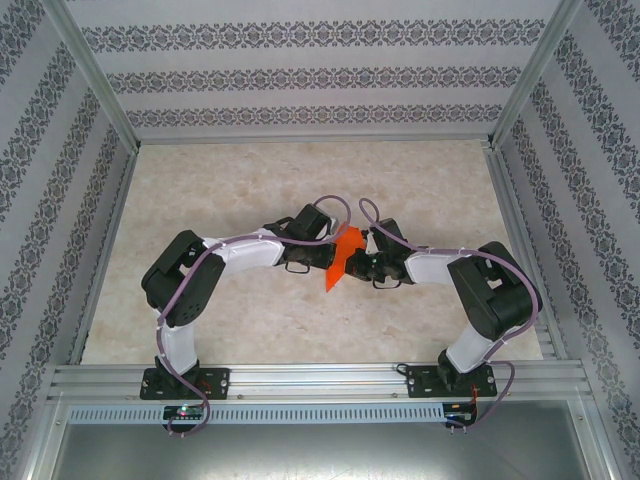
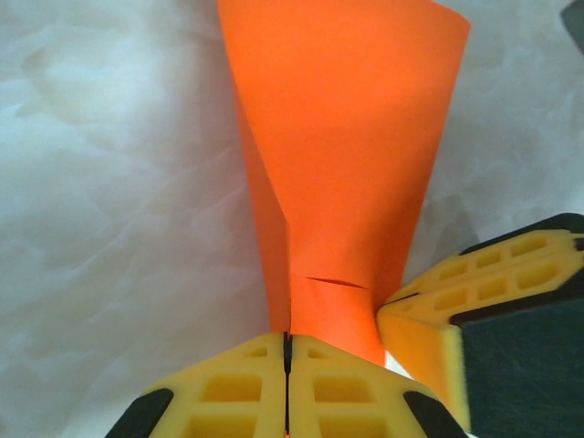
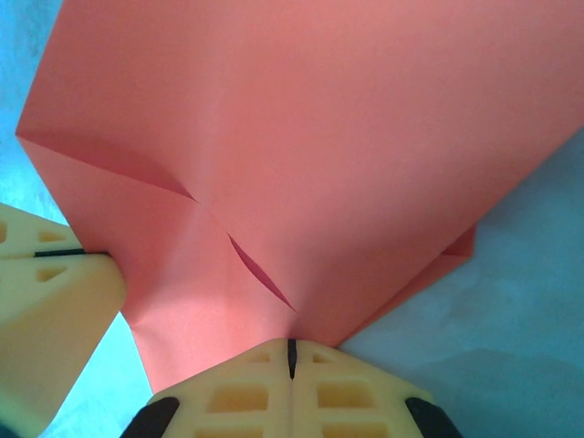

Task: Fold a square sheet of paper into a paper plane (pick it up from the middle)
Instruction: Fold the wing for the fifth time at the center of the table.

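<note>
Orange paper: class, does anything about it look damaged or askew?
Yes. The orange paper has a short stray wrinkle just above each pinch, by the left gripper and the right gripper. Both look like accidental puckers, not straight folds.

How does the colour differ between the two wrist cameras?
Left wrist view: paper saturated orange, table neutral grey-white. Right wrist view: paper paler, salmon, table tinted blue. Top view: soft, evenly lit.
</note>
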### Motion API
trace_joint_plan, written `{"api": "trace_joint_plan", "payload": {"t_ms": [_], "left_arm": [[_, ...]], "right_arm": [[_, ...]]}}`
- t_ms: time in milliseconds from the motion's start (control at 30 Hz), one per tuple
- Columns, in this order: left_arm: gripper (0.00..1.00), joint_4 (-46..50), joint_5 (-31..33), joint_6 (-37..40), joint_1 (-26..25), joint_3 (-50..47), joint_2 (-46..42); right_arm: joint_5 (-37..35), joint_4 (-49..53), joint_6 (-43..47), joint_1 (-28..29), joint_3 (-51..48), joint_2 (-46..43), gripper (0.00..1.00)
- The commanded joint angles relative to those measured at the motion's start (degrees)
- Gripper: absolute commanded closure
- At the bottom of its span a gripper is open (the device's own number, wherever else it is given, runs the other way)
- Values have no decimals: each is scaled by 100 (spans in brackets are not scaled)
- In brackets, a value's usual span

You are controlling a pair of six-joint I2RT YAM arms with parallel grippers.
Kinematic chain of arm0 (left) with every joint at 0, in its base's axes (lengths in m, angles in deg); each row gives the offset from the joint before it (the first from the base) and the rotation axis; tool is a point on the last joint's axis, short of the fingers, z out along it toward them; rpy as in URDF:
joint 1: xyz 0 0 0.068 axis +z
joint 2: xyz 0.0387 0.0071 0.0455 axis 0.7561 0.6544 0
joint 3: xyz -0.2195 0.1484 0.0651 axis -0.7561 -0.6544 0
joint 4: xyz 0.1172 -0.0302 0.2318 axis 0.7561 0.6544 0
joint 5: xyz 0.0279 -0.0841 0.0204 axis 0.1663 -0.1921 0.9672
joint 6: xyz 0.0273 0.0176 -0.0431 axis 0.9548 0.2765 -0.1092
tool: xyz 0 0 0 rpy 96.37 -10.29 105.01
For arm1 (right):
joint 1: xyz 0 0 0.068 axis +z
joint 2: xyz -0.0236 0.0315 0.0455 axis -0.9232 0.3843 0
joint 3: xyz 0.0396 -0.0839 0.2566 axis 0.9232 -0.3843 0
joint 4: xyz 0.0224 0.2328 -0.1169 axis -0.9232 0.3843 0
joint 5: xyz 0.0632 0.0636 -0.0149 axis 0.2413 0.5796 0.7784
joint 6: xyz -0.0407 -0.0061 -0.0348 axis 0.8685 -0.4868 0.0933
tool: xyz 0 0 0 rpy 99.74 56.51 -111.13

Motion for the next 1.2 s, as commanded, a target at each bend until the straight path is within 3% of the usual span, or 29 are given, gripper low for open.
{"api": "trace_joint_plan", "payload": {"t_ms": [0, 533, 1167], "left_arm": [[91, -20, -365, -112, -73, 138, 147], [91, -693, -1198, -800, -30, 147, 343], [91, -1258, -1391, -1215, 168, -178, 711]], "right_arm": [[-302, 37, 27, -55, 12, 269, 96], [-232, -183, 12, -160, -189, 203, 97], [-108, -580, -115, -227, -425, -10, 97]]}}
